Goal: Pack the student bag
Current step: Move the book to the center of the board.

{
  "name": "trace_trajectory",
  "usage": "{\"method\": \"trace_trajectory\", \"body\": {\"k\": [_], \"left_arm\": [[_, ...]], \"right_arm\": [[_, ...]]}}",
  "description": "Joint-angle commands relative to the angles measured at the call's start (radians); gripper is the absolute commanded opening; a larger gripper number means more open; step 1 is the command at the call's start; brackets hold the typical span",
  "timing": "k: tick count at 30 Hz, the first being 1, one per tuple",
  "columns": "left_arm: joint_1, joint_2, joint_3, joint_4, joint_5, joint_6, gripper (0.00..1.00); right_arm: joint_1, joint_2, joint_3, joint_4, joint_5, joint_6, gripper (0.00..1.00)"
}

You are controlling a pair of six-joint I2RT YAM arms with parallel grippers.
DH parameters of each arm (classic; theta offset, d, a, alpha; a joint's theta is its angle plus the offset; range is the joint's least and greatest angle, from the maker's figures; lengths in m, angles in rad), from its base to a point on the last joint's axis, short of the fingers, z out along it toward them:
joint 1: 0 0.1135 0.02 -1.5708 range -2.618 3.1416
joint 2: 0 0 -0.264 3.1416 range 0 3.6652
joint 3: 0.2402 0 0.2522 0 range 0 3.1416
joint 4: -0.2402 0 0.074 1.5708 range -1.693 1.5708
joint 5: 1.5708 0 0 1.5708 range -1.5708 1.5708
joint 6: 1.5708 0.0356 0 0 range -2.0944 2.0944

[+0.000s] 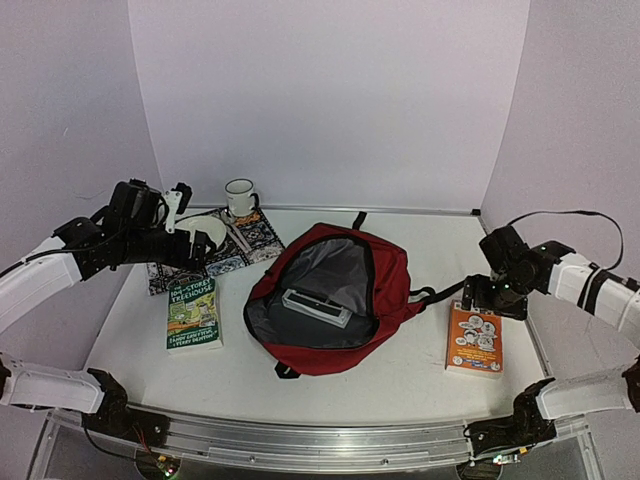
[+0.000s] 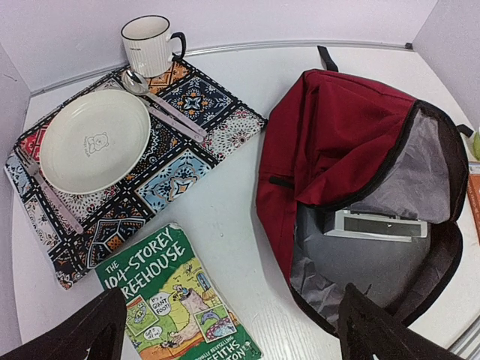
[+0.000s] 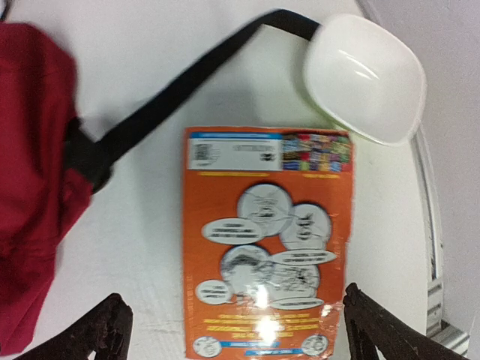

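Dark red student bag [image 1: 395, 285], mid-table, unzipped, white boxy item [image 1: 316, 307] inside, orange book [image 1: 474, 340] just right of it beneath right gripper [image 3: 240, 330], jaws spread, empty, green Treehouse book [image 1: 193, 313] at left, left gripper [image 2: 229, 334] wide apart, holding nothing, above patterned placemat [image 2: 187, 176].

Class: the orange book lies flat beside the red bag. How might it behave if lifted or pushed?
The orange book lies flat on the table, so its edges are probably hard to get under. Its cover shows glare, so it may slide easily when pushed. It looks thick, so it would likely stay fairly stiff if lifted by one edge.
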Motion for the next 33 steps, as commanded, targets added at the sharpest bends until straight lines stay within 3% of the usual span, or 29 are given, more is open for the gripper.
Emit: {"method": "trace_trajectory", "body": {"k": [1,11,18,26,33], "left_arm": [[0.004,-0.038,-0.022,0.026,-0.03,0.02,1.0],[0.006,-0.05,-0.039,0.033,-0.042,0.026,1.0],[0.013,-0.052,-0.045,0.036,-0.058,0.026,1.0],[0.022,-0.039,-0.045,0.038,-0.052,0.026,0.99],[0.03,-0.019,-0.043,0.042,-0.024,0.026,1.0]], "right_arm": [[-0.156,-0.038,-0.073,-0.059,-0.08,0.034,0.98],[-0.429,0.009,-0.241,0.12,-0.353,-0.022,0.98],[-0.435,0.095,-0.29,0.256,-0.482,-0.046,0.97],[-0.434,0.127,-0.312,0.354,-0.668,-0.084,0.86],[-0.433,0.155,-0.33,0.498,-0.773,-0.022,0.79]]}}
